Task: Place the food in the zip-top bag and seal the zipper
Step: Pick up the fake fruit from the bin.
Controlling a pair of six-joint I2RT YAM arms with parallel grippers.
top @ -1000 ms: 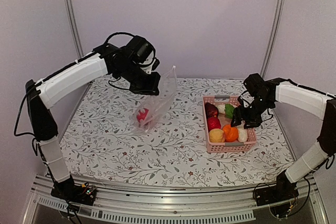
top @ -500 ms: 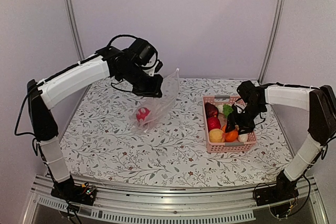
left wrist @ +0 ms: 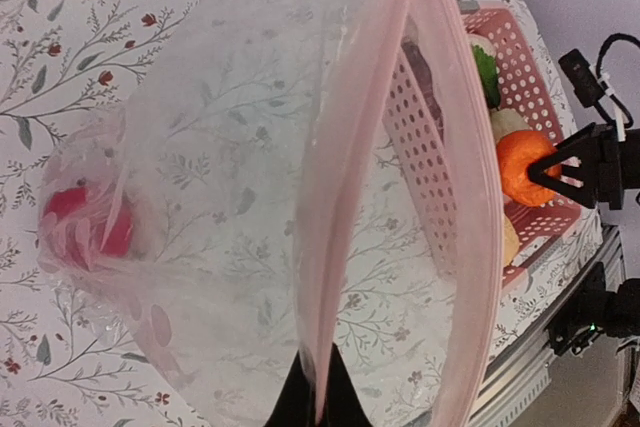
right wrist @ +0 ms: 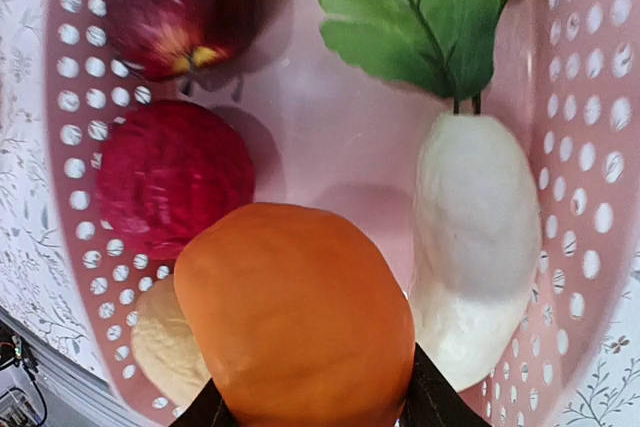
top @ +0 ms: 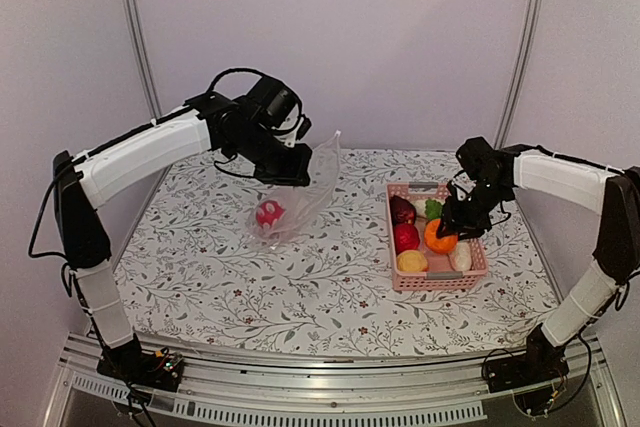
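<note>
Left gripper (top: pixel 288 169): pinched shut on the mouth edge of the zip-top bag (top: pixel 305 192), holding it up open.
Right gripper (top: pixel 447 234): clamped on an orange fruit (top: pixel 438 238) just above the pink basket (top: pixel 436 284).
Inside the bag: one red fruit (top: pixel 268 213).

The top view looks down from high behind the near edge of the table (top: pixel 250 282). It is far off and takes in the whole basket (top: pixel 440 284), which lies right of centre. The left wrist view sits well left of the basket and faces across toward it. Its lens is close against the bag (top: pixel 305 187), and the basket shows farther off through the bag's mouth. The right wrist view hangs just above the basket, looking straight down inside from very near. All three share the basket and the orange (top: pixel 439 237) over it; top and left wrist also share the bag.
</note>
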